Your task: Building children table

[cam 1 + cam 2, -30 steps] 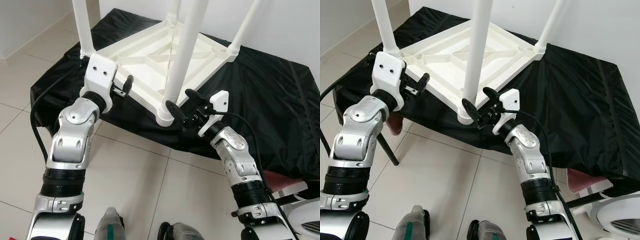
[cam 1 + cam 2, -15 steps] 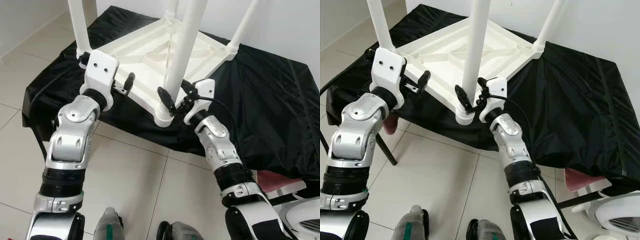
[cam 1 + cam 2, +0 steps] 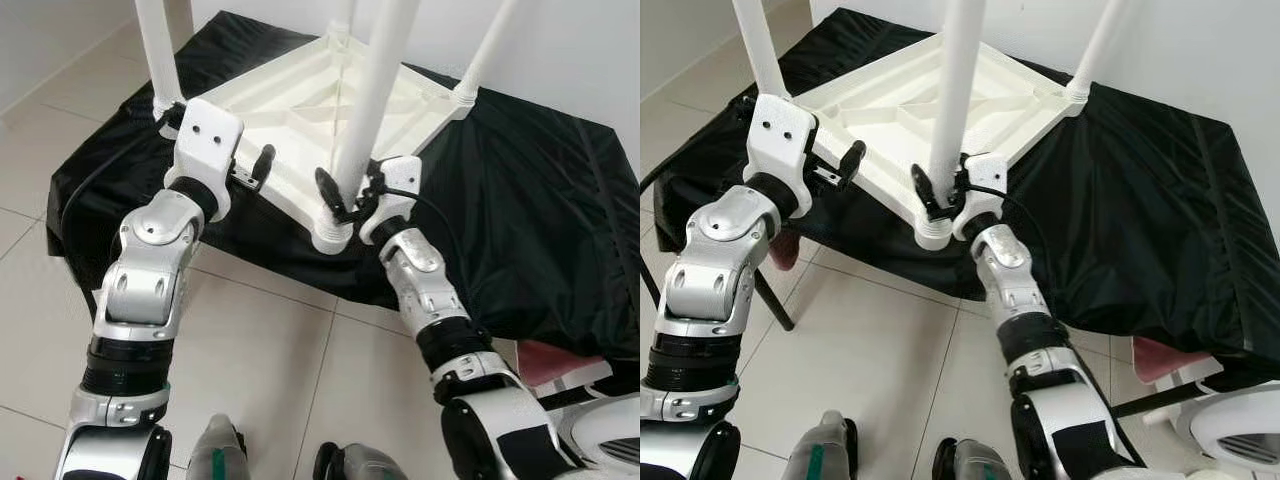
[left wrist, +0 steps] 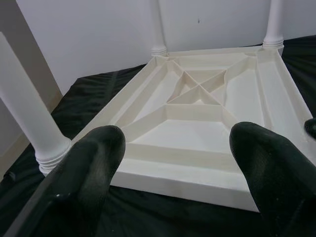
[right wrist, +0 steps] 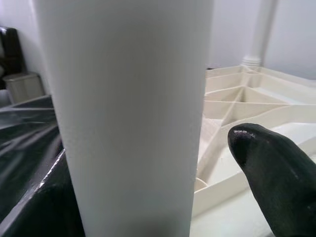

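Note:
A white children's table [image 3: 290, 110] lies upside down on a black cloth [image 3: 520, 200], its legs pointing up. My right gripper [image 3: 348, 192] is open around the base of the near leg [image 3: 368, 100], one finger on each side. In the right wrist view the leg [image 5: 128, 113] stands between the fingers [image 5: 276, 163], with a small gap to that finger. My left gripper [image 4: 177, 148] is open just in front of the table's front-left rim [image 4: 187, 170], near the left leg [image 3: 160, 55], holding nothing.
The cloth-covered surface ends just before my arms, above a tiled floor [image 3: 270, 360]. A dark stand leg [image 3: 772, 300] and a pink thing [image 3: 783, 250] show under its left side. A pink item [image 3: 560, 362] and a white round object [image 3: 610, 440] lie at the lower right.
My right gripper has moved left and in toward the near leg, and its fingers now straddle the leg's base. The left gripper has hardly moved.

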Controlling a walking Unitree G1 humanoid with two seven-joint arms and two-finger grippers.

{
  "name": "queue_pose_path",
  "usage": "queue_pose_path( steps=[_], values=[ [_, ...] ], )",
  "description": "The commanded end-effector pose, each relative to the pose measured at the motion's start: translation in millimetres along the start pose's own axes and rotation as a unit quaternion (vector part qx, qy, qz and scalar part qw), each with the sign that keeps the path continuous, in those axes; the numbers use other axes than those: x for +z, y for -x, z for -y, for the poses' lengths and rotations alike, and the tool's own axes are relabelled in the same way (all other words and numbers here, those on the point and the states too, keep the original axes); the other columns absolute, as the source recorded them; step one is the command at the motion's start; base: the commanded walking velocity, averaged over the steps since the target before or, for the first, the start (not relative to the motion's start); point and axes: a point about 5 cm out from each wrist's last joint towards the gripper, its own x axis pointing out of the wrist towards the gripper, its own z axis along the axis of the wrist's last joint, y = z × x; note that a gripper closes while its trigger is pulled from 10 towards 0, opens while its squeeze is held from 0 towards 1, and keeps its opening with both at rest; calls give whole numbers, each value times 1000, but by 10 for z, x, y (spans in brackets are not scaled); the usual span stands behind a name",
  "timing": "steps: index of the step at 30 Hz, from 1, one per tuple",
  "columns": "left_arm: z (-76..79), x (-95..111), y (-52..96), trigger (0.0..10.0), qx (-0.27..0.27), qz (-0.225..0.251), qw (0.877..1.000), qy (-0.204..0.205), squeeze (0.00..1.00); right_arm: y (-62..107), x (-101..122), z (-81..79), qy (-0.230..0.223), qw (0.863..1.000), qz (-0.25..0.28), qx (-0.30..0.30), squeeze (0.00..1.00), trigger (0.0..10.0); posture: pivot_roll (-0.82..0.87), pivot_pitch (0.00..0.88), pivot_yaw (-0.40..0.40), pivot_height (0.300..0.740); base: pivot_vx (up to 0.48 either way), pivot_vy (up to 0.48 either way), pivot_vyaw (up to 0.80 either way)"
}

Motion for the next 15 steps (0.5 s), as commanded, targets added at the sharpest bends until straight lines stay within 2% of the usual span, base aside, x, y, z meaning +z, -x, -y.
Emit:
queue_pose_path(
  steps=[1, 2, 3, 5, 7, 8, 10, 15],
  values=[
    [26, -7, -12, 10000, 7, -4, 1000, 4, 0, 62, 15, 219, 2, 999, 5, -54, 0, 10000, 140, 93, -119, 740, 0, 0, 0],
    [30, -6, -16, 10000, 6, -4, 1000, 4, 0, 78, 30, 287, 7, 998, 7, -64, 0, 10000, 140, 93, -119, 740, 0, 0, 0],
    [30, -6, -16, 10000, 6, -4, 1000, 4, 0, 78, 30, 287, 7, 998, 7, -64, 0, 10000, 140, 93, -119, 740, 0, 0, 0],
    [33, -2, -21, 10000, 3, -3, 1000, 5, 0, 125, 88, 488, 24, 995, 13, -100, 0, 10000, 128, 90, -111, 740, 0, 0, 0],
    [33, -2, -21, 10000, 3, -3, 1000, 5, 0, 125, 88, 488, 24, 995, 13, -100, 0, 10000, 128, 90, -111, 740, 0, 0, 0],
    [33, -7, -20, 10000, 0, -4, 1000, 6, 0, 174, 148, 675, 41, 989, 20, -140, 0, 10000, 122, 90, -109, 740, 0, 0, 0],
    [33, -7, -20, 10000, 0, -4, 1000, 6, 0, 174, 148, 675, 41, 989, 20, -140, 0, 10000, 122, 90, -109, 740, 0, 0, 0],
    [38, -15, -23, 10000, -3, -6, 1000, 6, 0, 238, 193, 853, 58, 981, 26, -184, 0, 10000, 118, 89, -105, 740, 0, 0, 0]
  ],
)
